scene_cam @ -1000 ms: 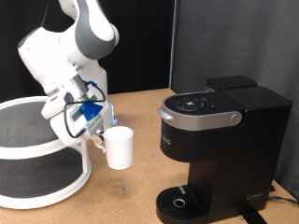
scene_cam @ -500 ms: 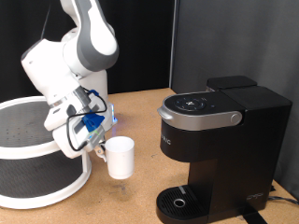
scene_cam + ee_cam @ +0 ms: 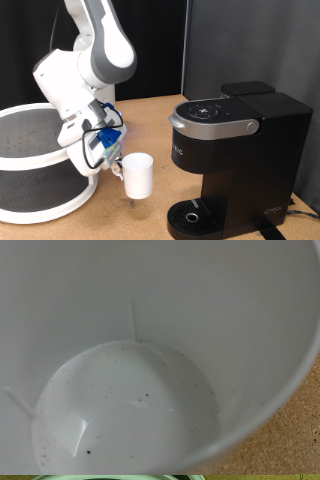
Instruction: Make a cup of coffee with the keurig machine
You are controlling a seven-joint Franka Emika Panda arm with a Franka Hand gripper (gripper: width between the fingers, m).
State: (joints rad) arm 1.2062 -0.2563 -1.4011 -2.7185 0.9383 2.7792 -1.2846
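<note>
The white cup (image 3: 138, 175) hangs above the wooden table, carried by my gripper (image 3: 116, 166), which is shut on its handle side at the exterior view's left. It sits left of the black keurig machine (image 3: 235, 160), level with the machine's lower body and a little left of the round drip base (image 3: 190, 216). The machine's grey lid is down. The wrist view is filled by the cup's inside (image 3: 130, 410), which is empty with a few dark specks on its floor. A thin strip of green shows at that picture's edge.
A round white two-tier rack (image 3: 35, 165) stands at the exterior view's left, close behind the arm. The white robot arm (image 3: 90, 60) rises above it. A dark panel backs the wooden table (image 3: 150, 120).
The gripper has carried the cup downward and to the exterior view's right, closer to the machine's drip base. The machine has not moved.
</note>
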